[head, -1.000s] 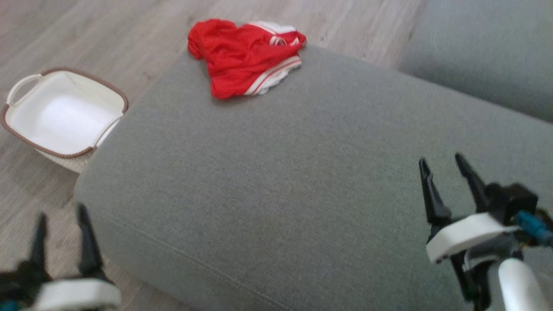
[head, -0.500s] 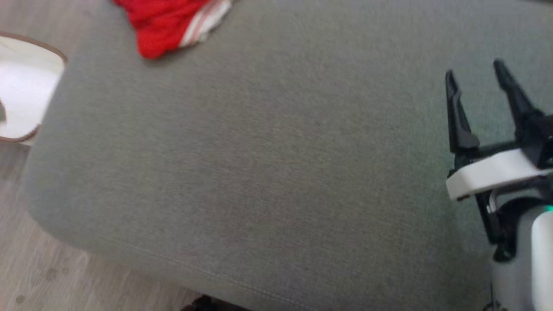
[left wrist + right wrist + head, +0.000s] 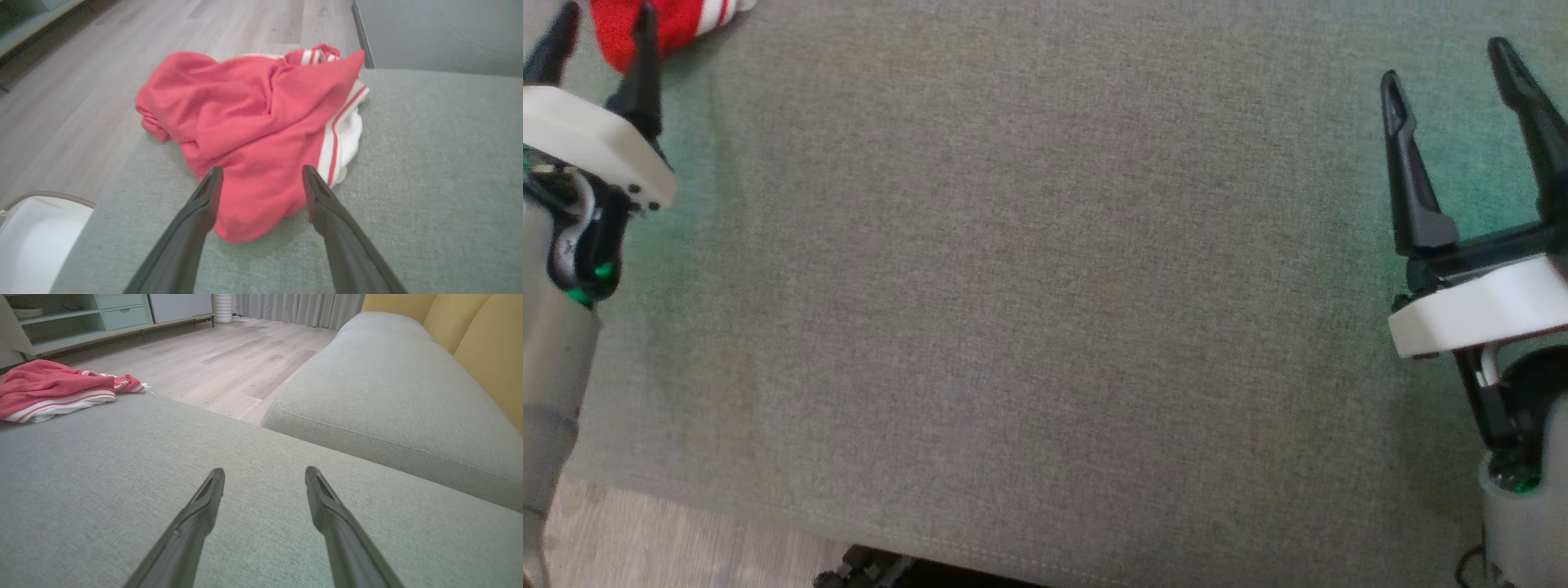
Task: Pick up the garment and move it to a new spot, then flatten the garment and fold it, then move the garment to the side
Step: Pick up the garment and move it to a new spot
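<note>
Lying in a crumpled heap at the far left corner of the grey ottoman is the garment (image 3: 253, 134), a soft red knit with a white band carrying thin red stripes. It is bunched into folds and ridges, so I can't make out a clear long axis. Seen along the left arm, the heap narrows to a rounded lobe that points back toward the left claw (image 3: 261, 168), and the striped band runs away from it down the heap's right flank. Its far edge sits right at the ottoman's rim, above the floor.

The left claw's two dark tapered fingers stand apart, framing that near lobe. Whether they touch the cloth I cannot tell.

The ottoman (image 3: 1045, 294) has a flat top of coarse woven fabric with a stitched seam along its front edge. The right claw (image 3: 264, 470) hangs over its bare weave, well apart from the garment, fingers spread and holding nothing.

A white basket (image 3: 36, 237) with a brown rim sits on the pale wood-plank floor (image 3: 81, 81) beside the ottoman. A second grey sofa seat (image 3: 388, 384) lies beyond.
</note>
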